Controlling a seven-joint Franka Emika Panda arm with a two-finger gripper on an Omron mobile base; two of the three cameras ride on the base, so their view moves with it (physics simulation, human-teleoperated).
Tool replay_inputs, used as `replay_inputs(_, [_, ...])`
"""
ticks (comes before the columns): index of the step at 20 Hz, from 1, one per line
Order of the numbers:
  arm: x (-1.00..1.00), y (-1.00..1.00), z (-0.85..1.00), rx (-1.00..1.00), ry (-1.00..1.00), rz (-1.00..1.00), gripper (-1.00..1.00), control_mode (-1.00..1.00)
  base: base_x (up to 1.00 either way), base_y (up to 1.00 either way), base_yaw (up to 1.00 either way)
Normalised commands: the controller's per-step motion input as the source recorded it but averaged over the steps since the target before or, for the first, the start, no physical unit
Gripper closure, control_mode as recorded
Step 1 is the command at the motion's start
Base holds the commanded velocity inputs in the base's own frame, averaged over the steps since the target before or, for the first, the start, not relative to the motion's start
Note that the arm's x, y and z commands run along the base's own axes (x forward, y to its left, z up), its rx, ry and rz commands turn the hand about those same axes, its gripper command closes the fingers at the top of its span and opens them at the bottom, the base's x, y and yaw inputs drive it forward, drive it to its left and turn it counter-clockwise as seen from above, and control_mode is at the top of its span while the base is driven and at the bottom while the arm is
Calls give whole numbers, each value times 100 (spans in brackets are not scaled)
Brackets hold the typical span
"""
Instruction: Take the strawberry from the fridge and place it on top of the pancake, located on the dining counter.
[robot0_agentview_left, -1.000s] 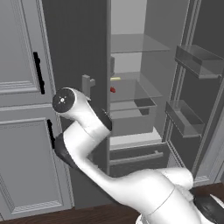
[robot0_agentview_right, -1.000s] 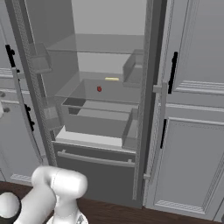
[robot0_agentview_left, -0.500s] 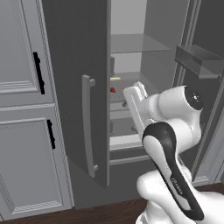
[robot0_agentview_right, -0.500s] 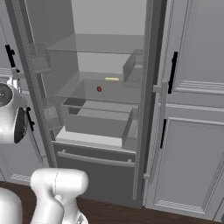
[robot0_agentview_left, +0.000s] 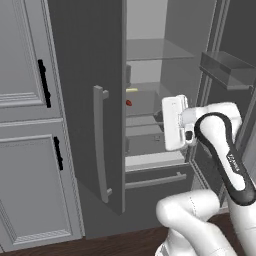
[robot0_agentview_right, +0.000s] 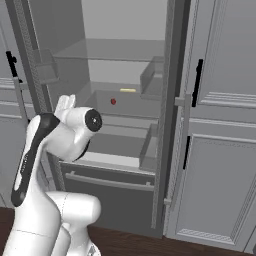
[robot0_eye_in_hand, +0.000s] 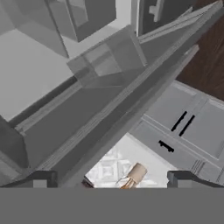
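The fridge (robot0_agentview_left: 95, 65) stands open between light-grey panelled cabinets (robot0_agentview_left: 25, 125) with black handles. In the left base view its dark-grey door, with a long vertical bar handle (robot0_agentview_left: 100, 145), is swung toward the camera and covers the left part of the interior. In the right base view both doors are open and the interior faces the camera.

The strawberry (robot0_agentview_right: 113, 101) lies on a glass shelf (robot0_agentview_right: 135, 107) in the middle of the fridge, toward the back. It appears as a small dark-red rounded spot; it is too small to tell which way it points or where its long axis lies. In the left base view the strawberry (robot0_agentview_left: 129, 103) shows just beside the edge of the open door. A small pale-yellow stick (robot0_agentview_right: 127, 90) lies behind and slightly to the right of the berry on the same level, apart from it, with its long axis running left to right across the shelf.

Below the shelf is a drawer (robot0_agentview_right: 115, 145), and under that the lower drawer front with a horizontal bar handle (robot0_agentview_right: 107, 181).

The arm is raised in front of the open fridge. In the hand view the two dark fingertips (robot0_eye_in_hand: 39, 179) stand far apart at the lower corners, so the jaws are wide with nothing between them. In the left base view the hand's flat white end is in front of the shelves, to the right of the berry and not touching it.

No brand, label or readable writing is legible on the fridge or cabinets; a marking on the dark forearm cover (robot0_agentview_left: 235, 165) is too small to read.
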Motion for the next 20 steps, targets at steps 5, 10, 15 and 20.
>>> replay_inputs(5, [92, 4, -3, 20, 24, 31, -100, -100, 0, 0, 0])
replay_inputs(10, [65, 58, -33, 5, -1, 20, -100, -100, 0, 0, 0])
replay_inputs(15, [50, 69, -26, 0, 0, 9, -100, -100, 0, 0, 0])
replay_inputs(20, [-25, 79, -26, 0, -1, 1, -100, -100, 0, 0, 0])
